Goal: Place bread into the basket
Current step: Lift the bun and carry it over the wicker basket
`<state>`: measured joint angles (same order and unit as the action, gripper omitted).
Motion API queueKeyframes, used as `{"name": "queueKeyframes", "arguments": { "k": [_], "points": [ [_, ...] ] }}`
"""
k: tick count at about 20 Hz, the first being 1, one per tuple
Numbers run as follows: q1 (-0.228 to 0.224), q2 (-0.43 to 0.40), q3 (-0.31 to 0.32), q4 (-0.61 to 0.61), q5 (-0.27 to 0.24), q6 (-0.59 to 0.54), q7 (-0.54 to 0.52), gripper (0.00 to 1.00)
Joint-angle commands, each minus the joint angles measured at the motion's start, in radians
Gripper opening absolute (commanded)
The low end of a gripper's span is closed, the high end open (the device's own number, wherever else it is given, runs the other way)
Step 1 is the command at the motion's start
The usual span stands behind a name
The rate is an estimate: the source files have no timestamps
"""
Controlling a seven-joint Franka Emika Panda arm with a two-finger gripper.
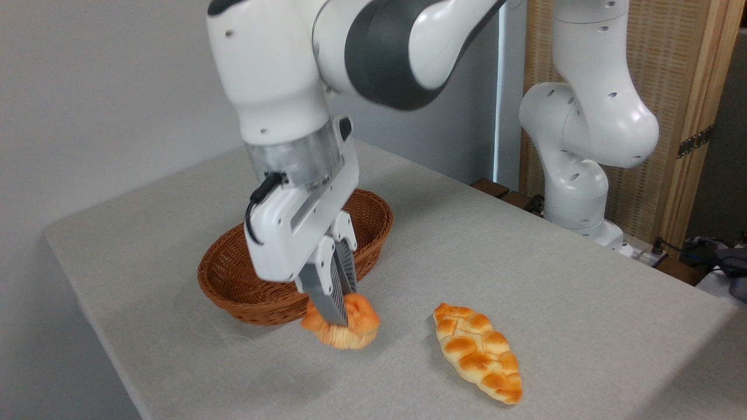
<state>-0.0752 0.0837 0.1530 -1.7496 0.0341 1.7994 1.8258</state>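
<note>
My gripper [341, 312] is shut on the bread [357, 326], a small round golden-orange knotted bun squeezed between the ribbed fingers [330, 297]. The bun hangs just above the table, right in front of the near rim of the basket [233, 280]. The oval brown wicker basket sits behind and to the left of the bun, partly hidden by the gripper body, and what shows of its inside holds nothing.
A long braided pointed loaf [477, 352] lies on the grey tablecloth to the right of the bun. A second white robot arm stands at the back right, by a wooden screen. The tabletop runs on well below the bun.
</note>
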Motion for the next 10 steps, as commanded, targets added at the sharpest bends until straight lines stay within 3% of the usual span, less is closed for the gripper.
{"name": "queueKeyframes", "arguments": {
  "k": [1,3,7,10],
  "points": [
    [-0.011,0.005,0.003,0.091,-0.086,-0.112,-0.187,0.23],
    [-0.018,0.004,-0.019,0.102,-0.097,-0.143,-0.31,0.23],
    [-0.018,0.013,-0.163,0.102,-0.089,-0.144,-0.668,0.24],
    [-0.018,0.021,-0.222,0.102,-0.086,-0.143,-0.755,0.24]
  ]
}}
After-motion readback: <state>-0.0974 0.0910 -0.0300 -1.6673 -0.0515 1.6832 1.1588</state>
